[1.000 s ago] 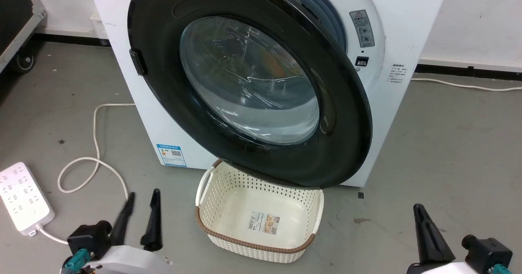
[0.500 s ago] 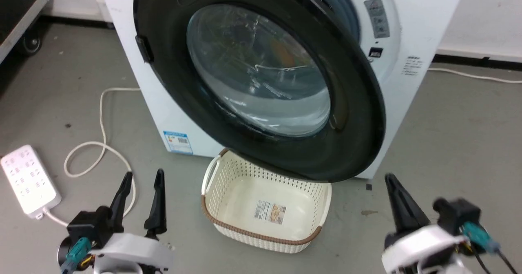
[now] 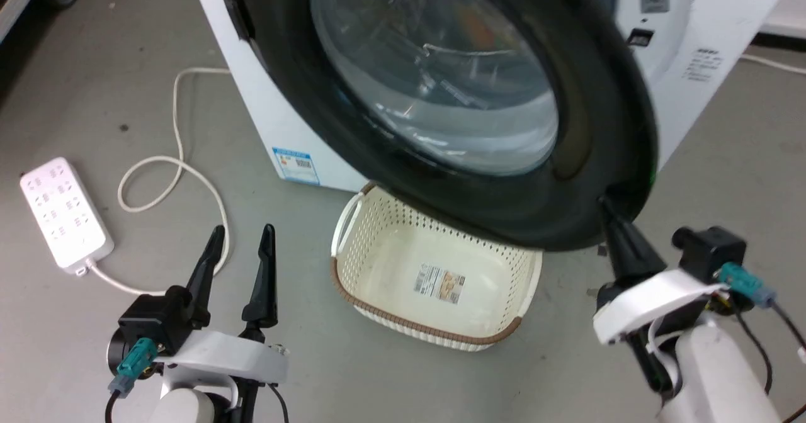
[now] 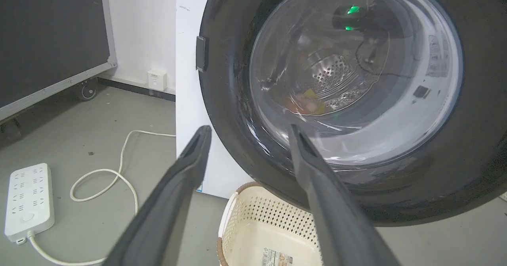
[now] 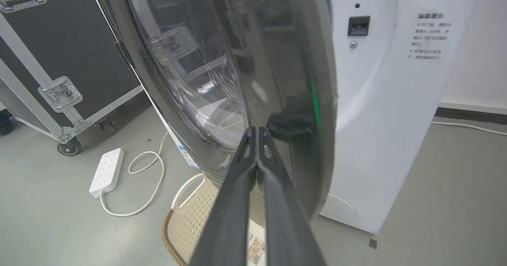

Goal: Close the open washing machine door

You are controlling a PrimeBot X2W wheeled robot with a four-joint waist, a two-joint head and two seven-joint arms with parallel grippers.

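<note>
At the lower right of the head view, the right gripper (image 3: 609, 208) has its two dark fingers pressed tight together with nothing between them. Their shared tip sits against the lower right of the glossy black rim of the washing machine door (image 3: 598, 95); whether it actually touches the rim cannot be told. The door stands open, swung out from the front of the white washing machine (image 3: 711, 20), with its free edge on the robot's right and a gap behind it where the latch slot shows. Its lowest part hangs over the far end of a cream perforated basket (image 3: 350, 240) on the grey floor (image 3: 724, 177) just before the machine. The left gripper (image 3: 244, 229) hovers low on the left, well apart from the door, fingers spread wide and empty. From its wrist, the perforated steel drum (image 4: 336, 72) is visible through the bulging glass. A white power strip (image 3: 63, 212) and its looped cable (image 3: 179, 127) lie on the floor to the left.
</note>
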